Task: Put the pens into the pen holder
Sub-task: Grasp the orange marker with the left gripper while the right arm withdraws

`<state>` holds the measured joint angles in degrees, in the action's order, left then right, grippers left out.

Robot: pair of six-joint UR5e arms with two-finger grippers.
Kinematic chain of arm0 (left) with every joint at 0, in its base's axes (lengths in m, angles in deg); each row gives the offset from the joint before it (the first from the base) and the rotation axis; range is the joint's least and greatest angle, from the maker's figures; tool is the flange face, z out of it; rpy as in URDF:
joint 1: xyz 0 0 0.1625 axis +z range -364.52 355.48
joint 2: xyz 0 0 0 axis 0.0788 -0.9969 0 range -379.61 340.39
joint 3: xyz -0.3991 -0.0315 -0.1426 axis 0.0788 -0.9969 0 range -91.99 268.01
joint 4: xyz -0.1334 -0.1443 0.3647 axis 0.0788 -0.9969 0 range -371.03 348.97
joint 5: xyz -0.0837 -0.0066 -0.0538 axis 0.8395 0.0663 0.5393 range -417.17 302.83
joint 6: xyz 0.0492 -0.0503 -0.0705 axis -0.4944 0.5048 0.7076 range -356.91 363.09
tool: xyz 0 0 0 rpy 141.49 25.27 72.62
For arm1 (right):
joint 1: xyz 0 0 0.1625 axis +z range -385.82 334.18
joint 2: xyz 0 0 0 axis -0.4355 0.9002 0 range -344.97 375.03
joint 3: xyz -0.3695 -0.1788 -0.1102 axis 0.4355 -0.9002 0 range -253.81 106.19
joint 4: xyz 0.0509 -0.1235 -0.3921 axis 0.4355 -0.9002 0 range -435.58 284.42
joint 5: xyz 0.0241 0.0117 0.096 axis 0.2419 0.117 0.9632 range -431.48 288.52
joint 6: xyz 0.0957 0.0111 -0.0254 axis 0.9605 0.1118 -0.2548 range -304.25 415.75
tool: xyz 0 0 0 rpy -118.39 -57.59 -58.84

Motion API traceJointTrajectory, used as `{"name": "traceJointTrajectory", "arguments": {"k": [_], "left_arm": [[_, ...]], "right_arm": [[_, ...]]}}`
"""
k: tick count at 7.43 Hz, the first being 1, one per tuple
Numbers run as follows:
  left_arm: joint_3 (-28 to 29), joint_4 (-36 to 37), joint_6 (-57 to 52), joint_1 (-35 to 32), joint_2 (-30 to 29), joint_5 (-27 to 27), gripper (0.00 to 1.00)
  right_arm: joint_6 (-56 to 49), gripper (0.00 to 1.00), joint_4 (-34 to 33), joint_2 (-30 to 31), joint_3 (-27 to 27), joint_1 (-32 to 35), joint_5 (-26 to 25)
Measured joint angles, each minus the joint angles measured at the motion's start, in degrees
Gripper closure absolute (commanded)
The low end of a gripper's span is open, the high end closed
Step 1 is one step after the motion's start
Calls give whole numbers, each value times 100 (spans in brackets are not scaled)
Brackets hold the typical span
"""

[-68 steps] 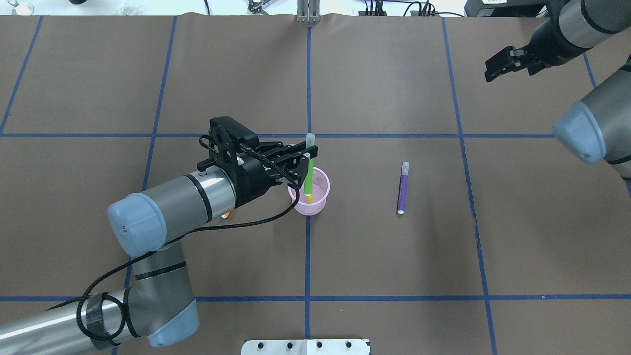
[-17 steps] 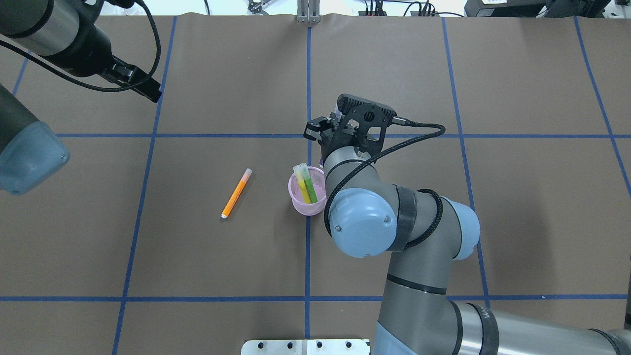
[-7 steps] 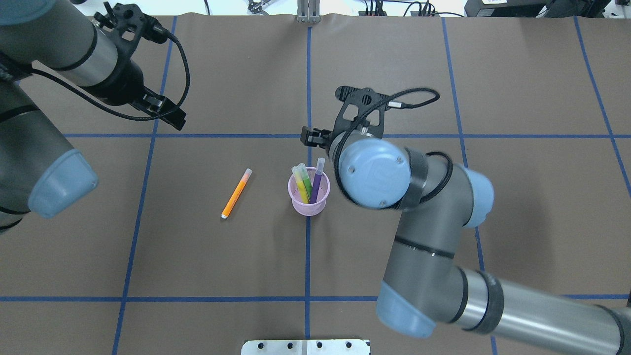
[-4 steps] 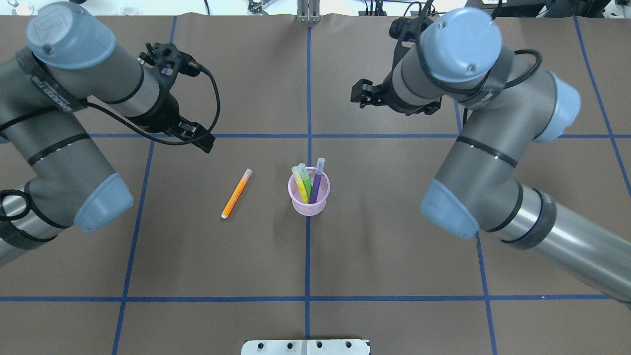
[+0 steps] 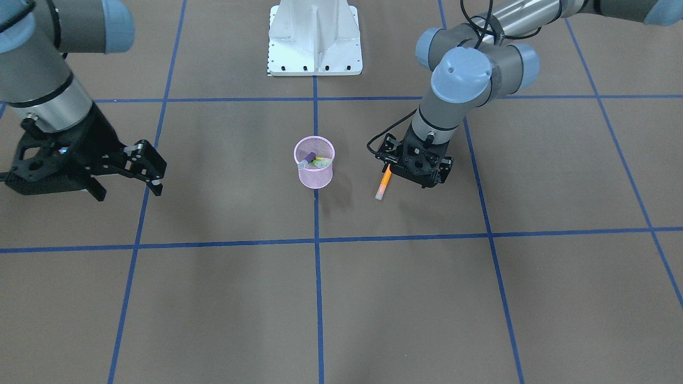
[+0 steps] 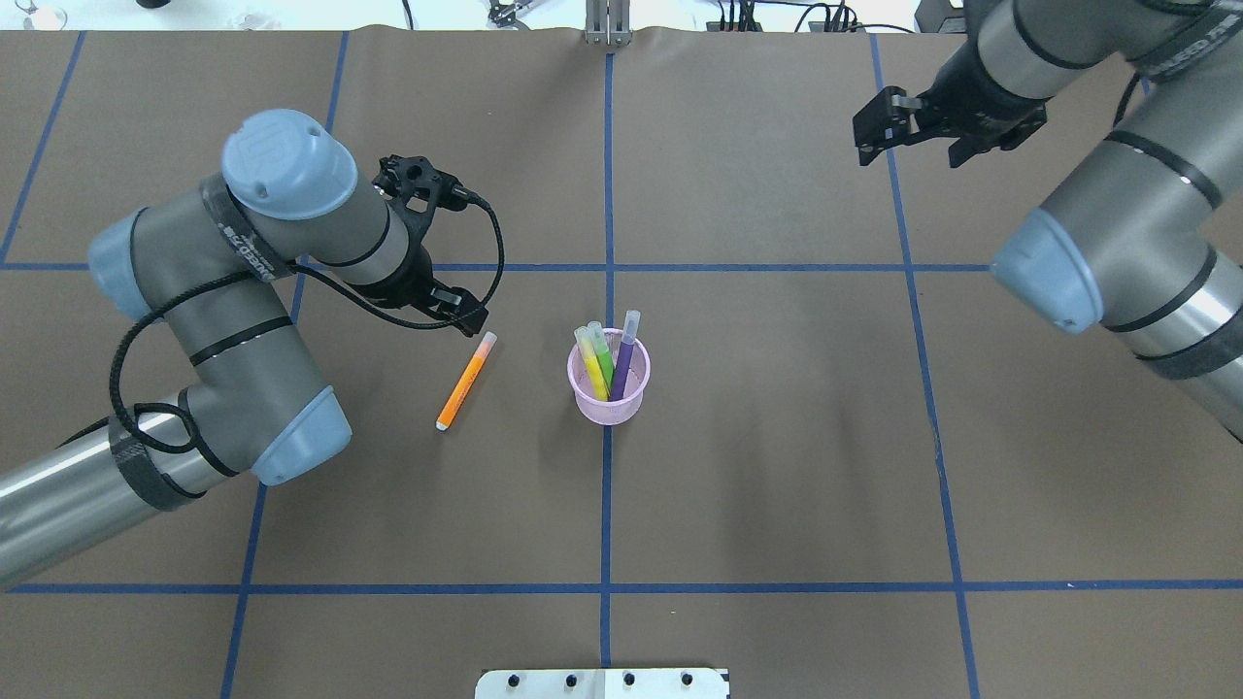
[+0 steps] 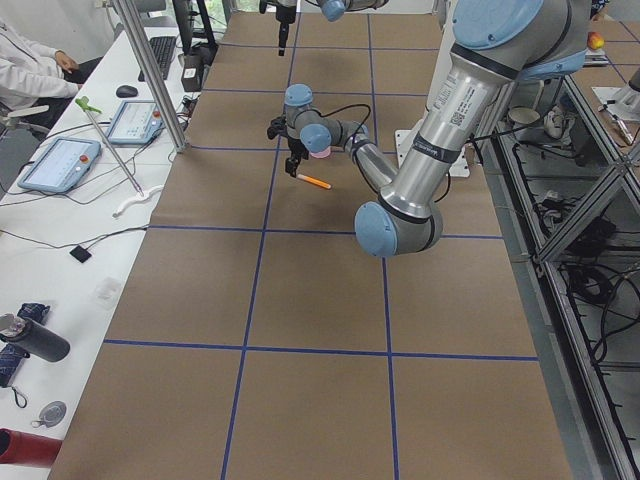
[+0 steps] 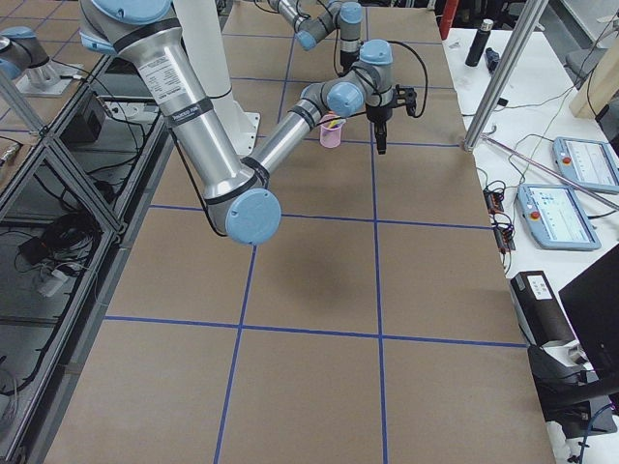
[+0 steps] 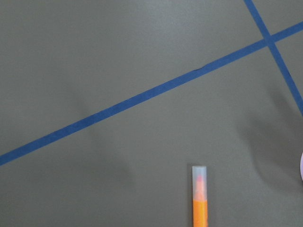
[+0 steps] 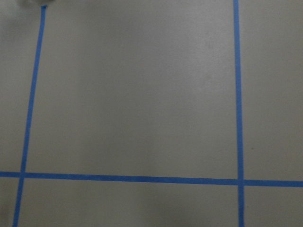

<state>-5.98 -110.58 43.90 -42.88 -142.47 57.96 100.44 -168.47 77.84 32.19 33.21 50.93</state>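
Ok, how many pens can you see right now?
4. The yellow pen, green pen and purple pen stand in the pink cup; the orange pen lies on the table, apart from it. No others seem hidden.

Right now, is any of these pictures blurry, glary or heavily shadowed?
Overhead exterior: sharp, evenly lit, only faint soft shadows on the table. Exterior front-facing: a soft shadow beside the pen holder. Left wrist: the orange pen looks fairly crisp, dim shadow patches around it. Right wrist: paler and washed-out, showing only blue tape lines.
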Motion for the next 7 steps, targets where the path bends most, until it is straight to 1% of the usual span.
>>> {"name": "traceJointTrajectory", "arguments": {"k": [1, 2, 3, 4, 6, 7], "left_arm": [[124, -23, 62, 108, -60, -91, 3], [249, -37, 83, 187, -117, -137, 10], [377, -45, 90, 259, -195, -156, 26], [492, -82, 91, 327, -250, -162, 39], [723, -304, 81, 422, -286, -165, 55], [793, -373, 76, 438, -288, -166, 55]], "right_arm": [[-433, 0, -1, 166, -1, 224, 174], [-805, 0, -5, 310, -4, 401, 264], [-1084, 0, -10, 422, -12, 540, 332], [-1240, 0, -11, 489, -19, 634, 411], [-1348, 0, -4, 559, -23, 712, 490], [-1360, 0, -2, 578, -22, 719, 499]]}}
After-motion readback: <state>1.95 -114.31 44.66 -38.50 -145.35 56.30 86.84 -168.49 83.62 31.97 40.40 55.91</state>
